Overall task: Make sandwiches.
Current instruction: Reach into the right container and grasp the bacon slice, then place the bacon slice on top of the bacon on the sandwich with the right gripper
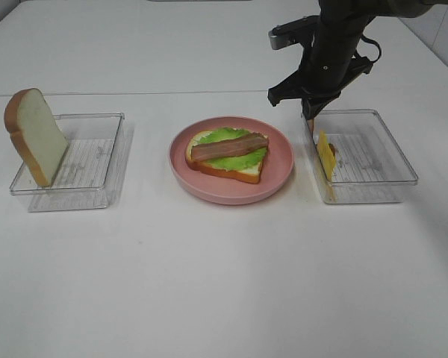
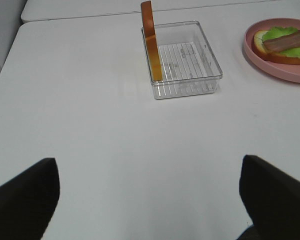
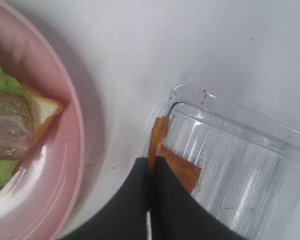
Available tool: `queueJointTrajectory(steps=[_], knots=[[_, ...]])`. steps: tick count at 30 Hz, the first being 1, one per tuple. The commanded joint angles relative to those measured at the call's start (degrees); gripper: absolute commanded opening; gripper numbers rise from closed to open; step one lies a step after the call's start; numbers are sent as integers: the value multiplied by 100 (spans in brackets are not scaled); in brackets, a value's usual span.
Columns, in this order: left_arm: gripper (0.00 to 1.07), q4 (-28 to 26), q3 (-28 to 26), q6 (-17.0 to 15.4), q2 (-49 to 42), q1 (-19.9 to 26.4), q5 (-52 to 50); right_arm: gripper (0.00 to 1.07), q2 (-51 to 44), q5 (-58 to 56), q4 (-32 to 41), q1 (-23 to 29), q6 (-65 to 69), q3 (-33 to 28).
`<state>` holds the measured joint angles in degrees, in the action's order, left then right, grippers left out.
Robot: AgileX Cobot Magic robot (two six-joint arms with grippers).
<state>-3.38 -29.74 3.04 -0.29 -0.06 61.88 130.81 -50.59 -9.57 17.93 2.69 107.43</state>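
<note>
Two fillings (image 1: 228, 147) top the bread (image 1: 248, 174); right gripper (image 1: 311, 118) pinches the upright meat slice (image 1: 325, 155), which should next lift from its tray (image 1: 369, 192) onto them.

open table (image 1: 224, 298) front, bread slice (image 1: 41, 138) upright in left tray (image 1: 75, 200), plate (image 1: 231, 195) centre

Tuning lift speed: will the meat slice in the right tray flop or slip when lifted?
Probably fairly stiff: the meat slice stands on edge against the tray wall without folding. It looks thin, so likely light. The right gripper pinches only one edge, so it may swing or slip.
</note>
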Motion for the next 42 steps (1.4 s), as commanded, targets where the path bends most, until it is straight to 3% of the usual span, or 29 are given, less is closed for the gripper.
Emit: queueJointTrajectory(steps=[1,11,23,42], knots=[[89,-52,6,11,-69,11,-34,0,-6,11,-74,-17,23,23],[89,-52,6,11,-69,11,-34,0,-332,-86,-275,-11,23,23],[89,-52,6,11,-69,11,-34,0,-1484,-149,-246,11,-206,23],[89,-52,6,11,-69,11,-34,0,-1604,-361,1782,23,-733,11]])
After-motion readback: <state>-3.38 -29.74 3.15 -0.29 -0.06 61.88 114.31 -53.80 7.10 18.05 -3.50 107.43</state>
